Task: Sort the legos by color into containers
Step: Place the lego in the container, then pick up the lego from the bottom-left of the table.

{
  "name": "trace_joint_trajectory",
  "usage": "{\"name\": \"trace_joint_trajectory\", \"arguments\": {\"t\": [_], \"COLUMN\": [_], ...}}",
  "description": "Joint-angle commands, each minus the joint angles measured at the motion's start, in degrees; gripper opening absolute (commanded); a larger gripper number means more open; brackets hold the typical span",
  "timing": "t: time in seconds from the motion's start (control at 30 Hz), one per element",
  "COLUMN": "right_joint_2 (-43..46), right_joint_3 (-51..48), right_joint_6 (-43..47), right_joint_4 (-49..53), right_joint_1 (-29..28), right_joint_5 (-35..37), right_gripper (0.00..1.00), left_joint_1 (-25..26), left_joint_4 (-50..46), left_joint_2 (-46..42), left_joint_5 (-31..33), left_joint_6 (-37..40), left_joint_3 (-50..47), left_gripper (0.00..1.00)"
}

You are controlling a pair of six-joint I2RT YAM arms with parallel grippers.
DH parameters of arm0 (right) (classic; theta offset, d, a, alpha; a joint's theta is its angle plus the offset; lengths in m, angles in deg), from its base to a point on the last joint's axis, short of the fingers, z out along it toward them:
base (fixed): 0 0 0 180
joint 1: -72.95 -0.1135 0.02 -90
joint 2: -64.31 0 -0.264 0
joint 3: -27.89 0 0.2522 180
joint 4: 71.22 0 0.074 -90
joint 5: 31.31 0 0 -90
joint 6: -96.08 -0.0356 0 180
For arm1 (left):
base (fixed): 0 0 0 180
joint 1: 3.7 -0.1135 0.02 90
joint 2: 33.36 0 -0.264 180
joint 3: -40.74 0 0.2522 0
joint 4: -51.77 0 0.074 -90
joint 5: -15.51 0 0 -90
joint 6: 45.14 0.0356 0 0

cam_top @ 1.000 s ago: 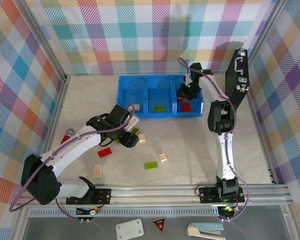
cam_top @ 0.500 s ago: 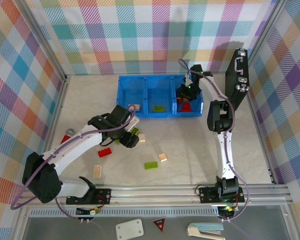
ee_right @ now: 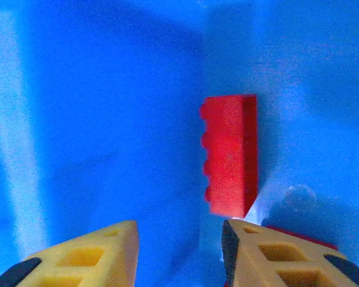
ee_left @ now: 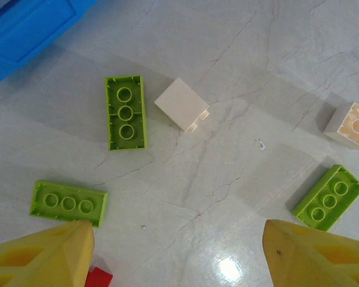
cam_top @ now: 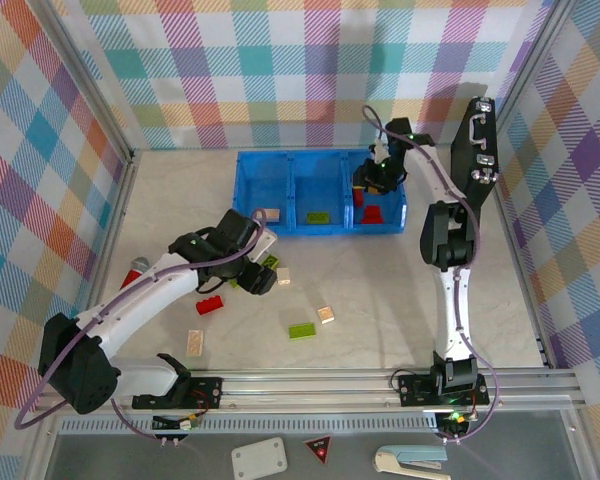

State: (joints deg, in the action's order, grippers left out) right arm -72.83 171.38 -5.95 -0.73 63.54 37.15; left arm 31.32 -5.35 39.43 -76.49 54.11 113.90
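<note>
Left gripper (ee_left: 176,239) hangs spread open near a small lime green studded plastic brick (ee_left: 125,112), likely light, rigid, slick; pinch its long sides. Right gripper (ee_right: 179,236) gapes empty.

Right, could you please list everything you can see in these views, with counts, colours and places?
Tray: one, blue, three compartments, far middle of the table.
Green legos: four, lime; three loose on the table, one in the middle compartment.
Tan legos: four, beige; three loose, one in the left compartment.
Red legos: at least three; one loose on the table, others in the right compartment.
Stick: one, red with grey tip, table's left.
Case: one, black, far right.
Ledge items: white plate, red triangle, pale tool, near edge.
Left claw: one, yellow, open over loose legos.
Right claw: one, yellow, open over the right compartment.
</note>
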Motion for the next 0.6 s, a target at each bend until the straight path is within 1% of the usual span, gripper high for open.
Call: {"name": "trace_joint_trajectory", "arguments": {"t": [0.0,0.27,0.4,0.57], "right_joint_2": [5.3,15.7,20.7,26.4], "right_joint_3": [-2.4,-15.5,-21.8,-29.4], "right_joint_6": [-0.5,-1.3,-1.6,-2.1], "right_joint_4": [2.0,-1.3,-3.0,-5.1], "right_joint_1": [0.1,0.1,0.0,0.0], "right_joint_5": [-2.1,-3.0,-3.0,-2.4], "right_gripper": [0.42,0.42,0.42,0.42], "left_joint_1": [-0.6,-0.6,-0.6,-0.6], "left_joint_4": [-1.1,-4.1,-4.3,-3.0], "left_joint_2": [-1.3,0.9,2.5,3.5], "left_joint_5": [0.4,1.5,2.6,6.0], "left_joint_6": [-2.0,-6.1,-9.7,-15.6], "left_joint_3": [0.6,3.1,3.4,1.6], "left_gripper": [0.74,0.72,0.7,0.69]}}
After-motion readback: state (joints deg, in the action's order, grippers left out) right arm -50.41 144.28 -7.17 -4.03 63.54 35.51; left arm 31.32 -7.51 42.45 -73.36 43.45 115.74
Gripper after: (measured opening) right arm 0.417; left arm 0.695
